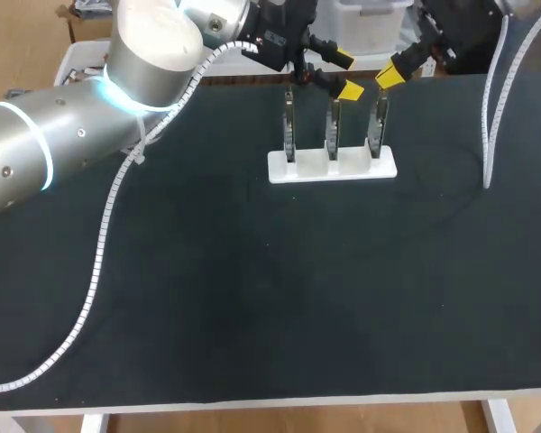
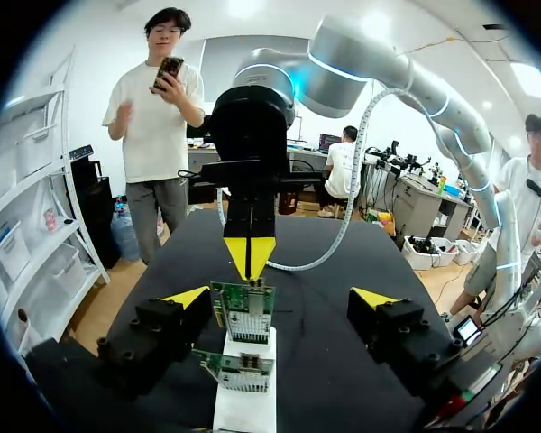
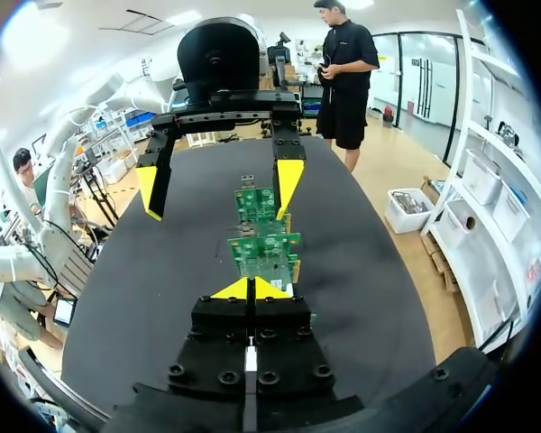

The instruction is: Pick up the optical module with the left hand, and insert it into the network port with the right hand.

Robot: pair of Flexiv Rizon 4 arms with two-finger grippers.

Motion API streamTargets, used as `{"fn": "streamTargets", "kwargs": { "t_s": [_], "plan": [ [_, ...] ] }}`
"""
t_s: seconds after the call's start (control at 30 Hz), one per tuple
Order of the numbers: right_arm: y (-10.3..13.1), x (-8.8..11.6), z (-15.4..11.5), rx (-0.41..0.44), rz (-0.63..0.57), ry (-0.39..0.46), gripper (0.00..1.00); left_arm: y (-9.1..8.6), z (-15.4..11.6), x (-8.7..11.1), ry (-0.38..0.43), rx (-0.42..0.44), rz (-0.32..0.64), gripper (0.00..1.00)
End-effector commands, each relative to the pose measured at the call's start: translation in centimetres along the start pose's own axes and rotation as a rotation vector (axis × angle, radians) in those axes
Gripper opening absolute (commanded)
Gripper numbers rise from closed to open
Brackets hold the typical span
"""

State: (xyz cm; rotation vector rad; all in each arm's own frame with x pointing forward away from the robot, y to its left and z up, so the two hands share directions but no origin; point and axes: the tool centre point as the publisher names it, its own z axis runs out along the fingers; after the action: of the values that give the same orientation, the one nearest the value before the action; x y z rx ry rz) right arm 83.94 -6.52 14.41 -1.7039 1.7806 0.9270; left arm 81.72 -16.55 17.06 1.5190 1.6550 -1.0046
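Clearance is what I watch here: three green boards [image 1: 334, 135] stand upright, close together, in a white holder [image 1: 332, 168] at the far side of the worktop [image 1: 252, 289]. I take the module to be among them, though I cannot tell which part is module and which is port. My left hand [image 1: 346, 75] hangs released over the row, its fingers wide on either side of the boards and touching none. My right hand [image 1: 390, 77] is clenched, tips together just by the top of the end board, and I see nothing held in it. This fits a grasp about to come or a release just made. Either way I keep the left fingers square to one board, clear of its neighbours, and move straight up or down, since the holder looks light enough to lift or tip.
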Motion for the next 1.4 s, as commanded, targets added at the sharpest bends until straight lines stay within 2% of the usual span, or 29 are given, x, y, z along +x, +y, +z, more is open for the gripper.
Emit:
{"fn": "streamTargets", "kwargs": {
  "t_s": [0.03,0.67,1.2,1.4],
  "plan": [
    [-1.0,-0.2,-0.3,-0.817,-0.004,-0.005,0.0,0.3,0.1,-0.1,0.004,0.005,0.0,1.0],
    [-1.3,-1.4,-1.7,-0.766,-0.037,-0.024,0.0,0.6,-0.9,-1.1,-0.003,-0.018,0.041,1.0],
    [-1.1,-3.1,-6.3,-0.599,-0.079,-0.067,0.0,0.1,-7.6,-0.8,0.034,-0.194,0.033,1.0],
    [-0.7,-3.2,-7.3,-0.55,-0.087,-0.074,0.0,0.0,-9.2,-0.7,0.032,-0.243,0.031,1.0]
  ]
}}
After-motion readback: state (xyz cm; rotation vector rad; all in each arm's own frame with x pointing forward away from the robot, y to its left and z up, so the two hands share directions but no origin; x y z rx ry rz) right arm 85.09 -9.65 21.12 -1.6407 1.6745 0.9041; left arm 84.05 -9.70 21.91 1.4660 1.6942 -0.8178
